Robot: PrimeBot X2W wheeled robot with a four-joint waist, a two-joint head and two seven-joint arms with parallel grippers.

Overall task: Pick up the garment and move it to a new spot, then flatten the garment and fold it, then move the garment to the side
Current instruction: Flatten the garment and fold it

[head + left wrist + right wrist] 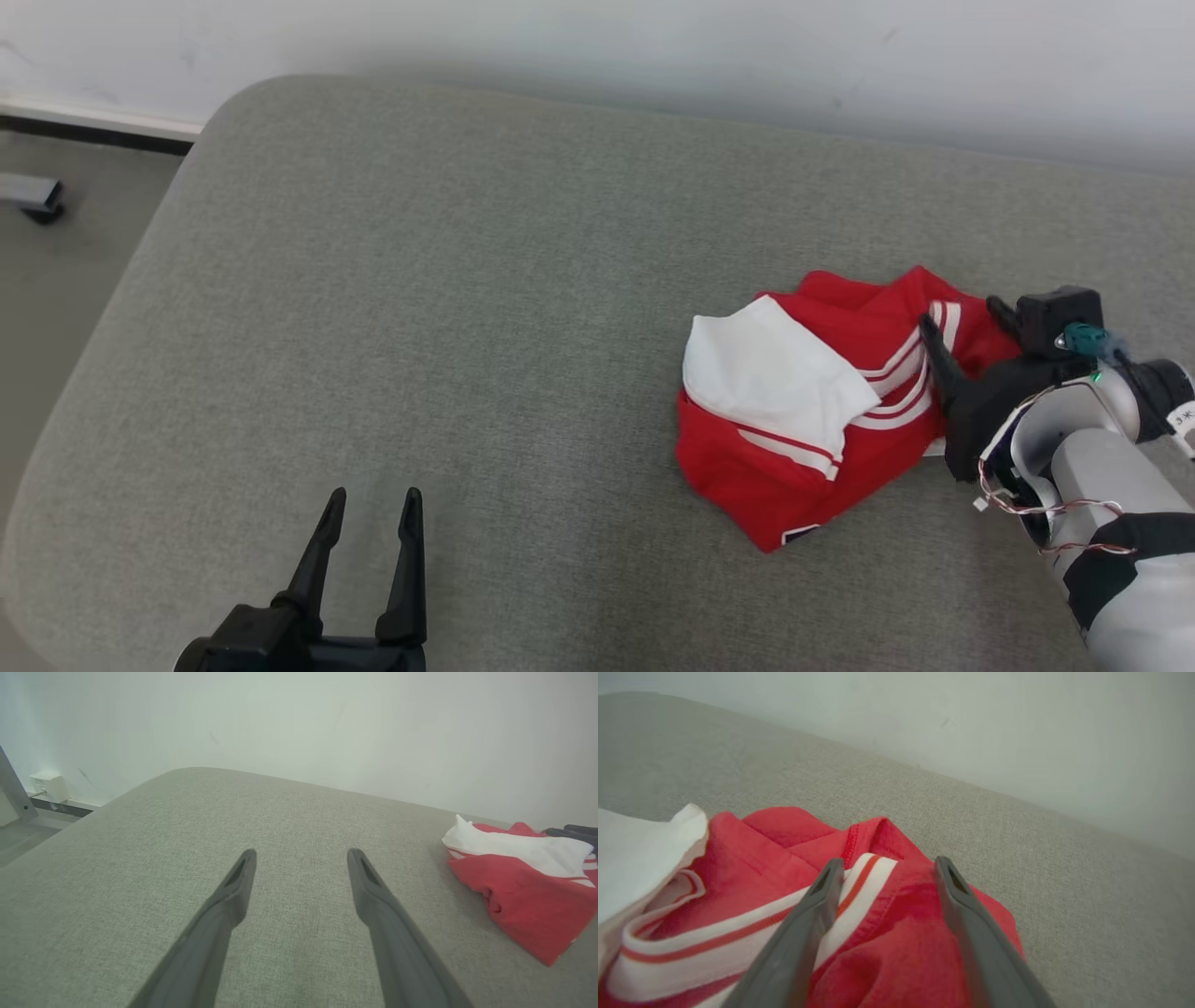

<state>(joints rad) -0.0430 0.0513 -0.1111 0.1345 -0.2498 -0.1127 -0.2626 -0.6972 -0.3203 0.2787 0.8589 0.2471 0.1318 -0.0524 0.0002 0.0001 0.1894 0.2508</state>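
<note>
Head view: we see crumpled red-white garment (803,439) at 3 o'clock on grey cushion (420,308). Our right gripper (960,313) straddles its 3 o'clock edge, fingers (817,905) spread, nothing pinched yet; we judge it poised for pickup. Left gripper (373,495) at 7 o'clock, fingers apart, empty, parked clear.

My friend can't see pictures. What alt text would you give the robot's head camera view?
A crumpled red and white garment lies on the right of a grey cushion, with the right gripper open over its right edge. The left gripper, also open, is at the lower left, well apart from the garment.
</note>
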